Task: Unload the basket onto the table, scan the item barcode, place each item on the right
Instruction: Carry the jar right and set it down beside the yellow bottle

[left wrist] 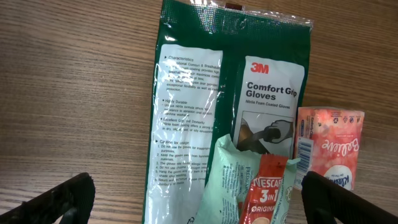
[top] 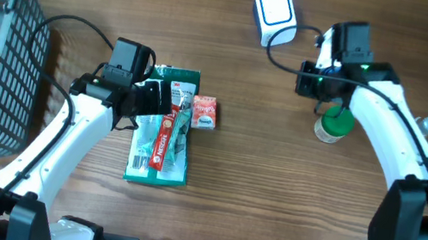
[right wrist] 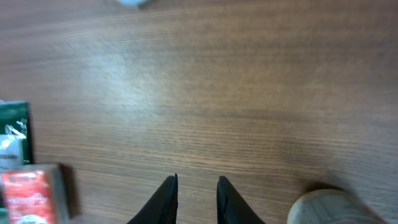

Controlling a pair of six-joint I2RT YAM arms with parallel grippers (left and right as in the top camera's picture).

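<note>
While three flat things lie stacked under your left pincer point(left wrist: 202, 198), which hangs over them spread wide and empty, the likeliest fault is a double pick. Close there and you may lift the red sachet point(left wrist: 264, 193) together with the pale green sachet point(left wrist: 224, 180) beneath it, or drag the glove pack point(left wrist: 205, 93) they rest on. The tissue pack point(left wrist: 329, 146) lies just beside the glove pack and could be nudged askew.

I judge the item to scan to be one of this pile. It sits around the middle of the tabletop point(top: 270, 199), slightly toward the left edge. The scanner point(top: 276, 10) stands well apart at the far edge, so a thin sachet could slip on the carry or turn its barcode away.

Your right pincer point(right wrist: 196, 196) hovers near the scanner, its fingers nearly together on nothing. The green-capped jar point(top: 333, 124) stands just beside that arm, and a careless swing could tip it.

Count:
- one glove pack
- one red sachet
- one pale green sachet, though the red one covers its middle, so it may be two
- one tissue pack
- one jar
- one scanner
- one basket point(top: 19, 61) at the left edge
- two pincers
</note>
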